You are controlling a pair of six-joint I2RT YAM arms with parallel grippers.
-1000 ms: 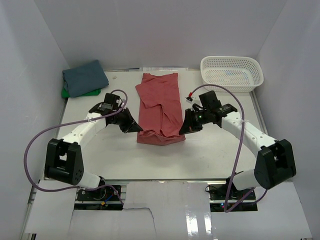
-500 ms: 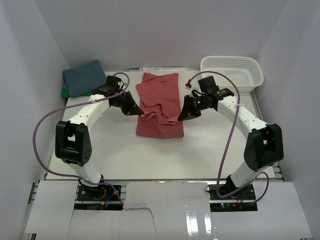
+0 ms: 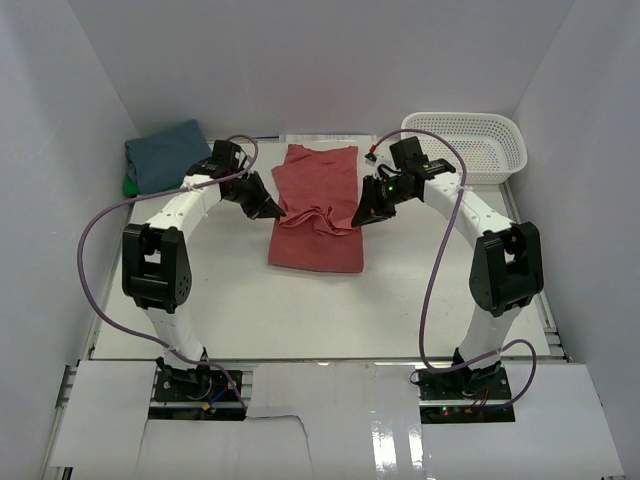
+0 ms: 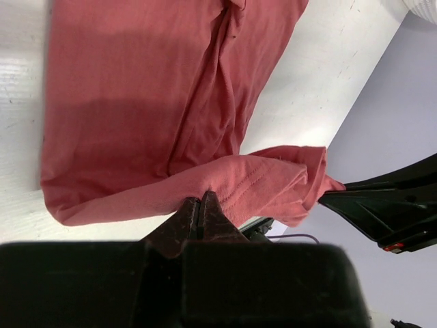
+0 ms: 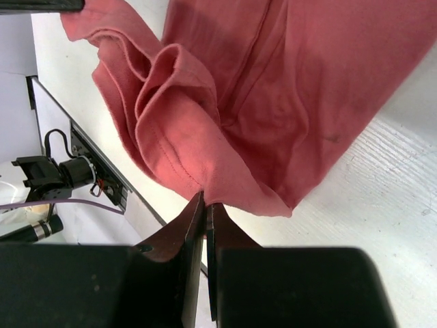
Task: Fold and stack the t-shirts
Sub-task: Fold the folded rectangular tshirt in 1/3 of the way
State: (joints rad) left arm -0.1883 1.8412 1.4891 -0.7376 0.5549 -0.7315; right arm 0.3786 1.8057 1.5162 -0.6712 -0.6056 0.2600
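Note:
A coral-red t-shirt (image 3: 318, 205) lies lengthwise in the middle of the table (image 3: 240, 300), its near hem lifted and carried back over the rest. My left gripper (image 3: 276, 211) is shut on the hem's left corner (image 4: 225, 184). On the hem's right corner (image 5: 198, 164) my right gripper (image 3: 357, 219) is shut. Between the two grippers the hem (image 3: 318, 220) hangs in loose folds. A folded slate-blue t-shirt (image 3: 168, 155) sits at the back left on a bright green one (image 3: 130, 186), of which only an edge shows.
A white mesh basket (image 3: 464, 146) stands at the back right corner. White walls close in the table on three sides. Purple cables (image 3: 105, 215) loop from both arms.
Both grippers have carried the shirt's near hem away from the arm bases toward the back, folding the shirt over itself. Both arms now reach further out.

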